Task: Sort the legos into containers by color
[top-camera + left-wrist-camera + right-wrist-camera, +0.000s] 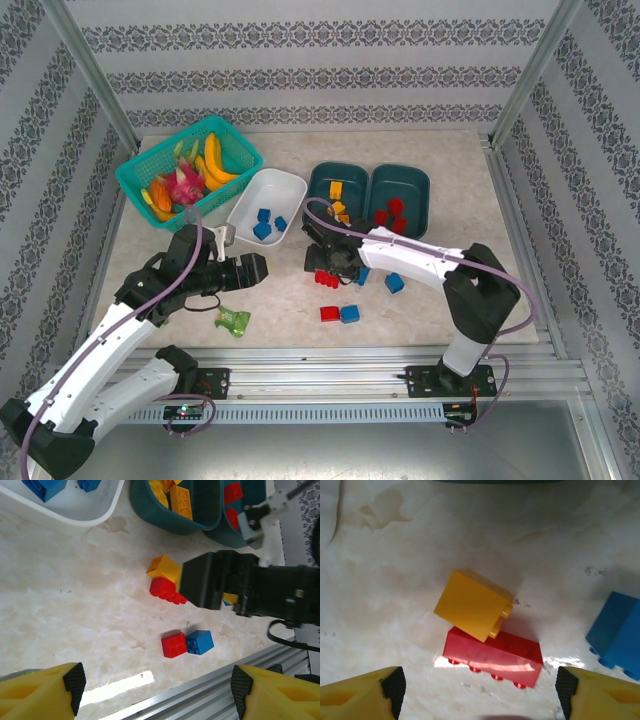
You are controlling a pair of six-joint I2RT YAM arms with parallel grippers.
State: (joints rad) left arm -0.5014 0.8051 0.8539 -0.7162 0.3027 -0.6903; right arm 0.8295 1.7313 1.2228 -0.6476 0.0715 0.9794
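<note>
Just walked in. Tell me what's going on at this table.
Brick sorting by colour is under way. The white plastic tub holds blue bricks, the middle dark teal tub orange-yellow ones, the right dark teal tub red ones. The right end effector hovers open over an orange-yellow studded brick touching a long red brick. The left end effector is open and empty. A square red brick and a loose blue brick sit together nearer the arms.

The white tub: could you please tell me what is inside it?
Blue legos lie in the white tub; its floor is open to view, with nothing covered.
</note>
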